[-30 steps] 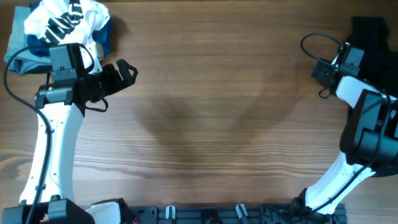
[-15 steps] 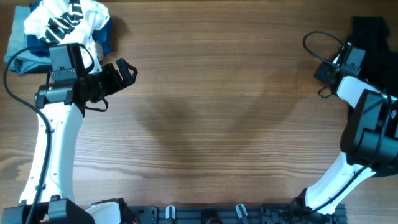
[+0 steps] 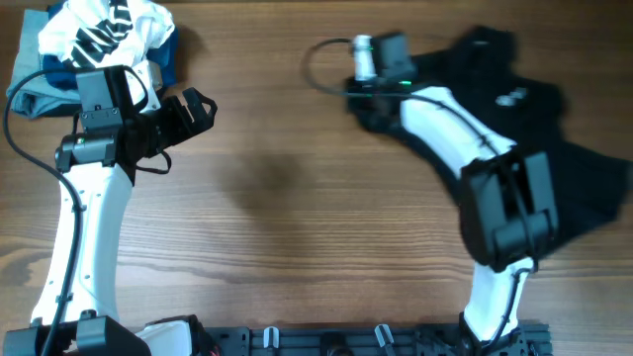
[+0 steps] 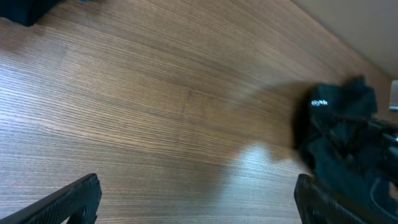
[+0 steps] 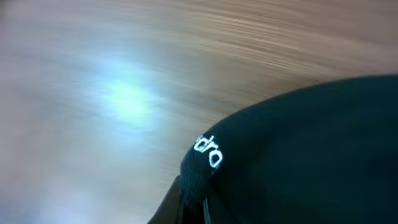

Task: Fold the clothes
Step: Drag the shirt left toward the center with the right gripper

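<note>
A wide wooden counter (image 3: 297,227) lay under two robot arms. A black T-shirt (image 3: 574,168) sprawled crumpled across its right half, white lettering (image 5: 208,151) showing on one fold. A pile of white and blue garments (image 3: 99,40) sat at the far left corner. The right hand (image 5: 191,202) pinched the shirt's edge near the middle of the counter. The left hand (image 3: 198,109) hovered spread, holding nothing.

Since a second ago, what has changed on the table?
The right gripper swung leftward from the far right edge to the top middle, dragging the black T-shirt onto the table, apparently pinched in its fingers. The left gripper, open, and the garment pile stayed put.
</note>
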Controlling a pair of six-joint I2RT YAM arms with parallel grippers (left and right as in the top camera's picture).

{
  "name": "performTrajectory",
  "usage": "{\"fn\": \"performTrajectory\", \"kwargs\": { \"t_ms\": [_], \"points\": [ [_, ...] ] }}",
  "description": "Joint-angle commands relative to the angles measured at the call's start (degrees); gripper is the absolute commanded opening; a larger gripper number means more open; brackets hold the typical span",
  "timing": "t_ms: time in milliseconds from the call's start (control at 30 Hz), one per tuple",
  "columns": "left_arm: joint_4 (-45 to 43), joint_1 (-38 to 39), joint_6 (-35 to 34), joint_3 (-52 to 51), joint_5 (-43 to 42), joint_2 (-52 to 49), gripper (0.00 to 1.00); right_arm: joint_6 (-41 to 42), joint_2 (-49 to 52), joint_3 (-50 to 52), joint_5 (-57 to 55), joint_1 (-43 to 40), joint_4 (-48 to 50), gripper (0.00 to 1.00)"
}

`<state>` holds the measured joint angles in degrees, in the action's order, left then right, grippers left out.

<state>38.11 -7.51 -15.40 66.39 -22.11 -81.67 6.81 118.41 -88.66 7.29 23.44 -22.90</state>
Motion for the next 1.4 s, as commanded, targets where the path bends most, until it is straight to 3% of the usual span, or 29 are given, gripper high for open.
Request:
{"fn": "performTrajectory", "kwargs": {
  "t_ms": [0, 300, 333, 367, 400, 433, 667, 833, 933, 1133, 1233, 1367],
  "points": [
    [-0.31, 0.22, -0.46, 1.07, 1.16, -0.20, 1.00, -6.95, 0.76, -6.93, -0.24, 7.41, -3.21, 0.04],
    [0.31, 0.20, -0.24, 1.07, 1.46, -0.20, 1.00, -9.88, 0.76, -8.68, -1.66, 21.05, -4.37, 0.04],
    [0.31, 0.22, -0.26, 1.07, 1.60, -0.20, 1.00, -10.03, 0.74, -8.68, -1.62, 21.40, -4.70, 0.30],
    [0.33, 0.20, -0.26, 1.07, 1.60, -0.20, 1.00, -9.92, 0.50, -8.76, -1.22, 21.44, -5.31, 0.72],
    [0.39, 0.20, -0.24, 1.07, 1.57, -0.20, 1.00, -9.66, 0.24, -8.81, -1.20, 21.22, -5.88, 0.93],
    [0.50, 0.20, -0.24, 1.07, 1.60, -0.20, 1.00, -9.09, -0.33, -8.85, -0.76, 20.70, -6.86, 0.99],
    [0.63, 0.22, 0.70, 1.07, -1.42, -0.20, 1.00, -2.01, -7.61, -8.85, 6.56, 11.23, -15.61, 1.00],
    [1.95, 1.92, 9.66, 1.07, -1.22, -0.28, 1.00, 5.22, -16.11, -8.85, 6.12, 1.66, -28.61, 1.00],
    [4.90, 4.50, 9.60, 1.07, 0.48, -1.49, 1.00, 8.90, -21.22, -8.83, 5.27, -3.72, -39.50, 1.00],
    [9.51, 6.67, 9.16, 0.02, 1.68, -11.61, 1.00, 24.22, -27.26, -7.96, -11.87, -4.68, -56.30, 1.00],
    [6.80, 6.67, 8.61, -0.02, 2.32, -18.47, 0.99, 27.17, -30.75, -5.84, -14.21, -4.72, -57.53, 1.00],
    [1.07, 6.67, 2.56, -0.02, 6.91, -24.65, 0.98, 30.14, -35.06, 0.94, -14.47, -4.72, -57.24, 0.97]
  ]
}}
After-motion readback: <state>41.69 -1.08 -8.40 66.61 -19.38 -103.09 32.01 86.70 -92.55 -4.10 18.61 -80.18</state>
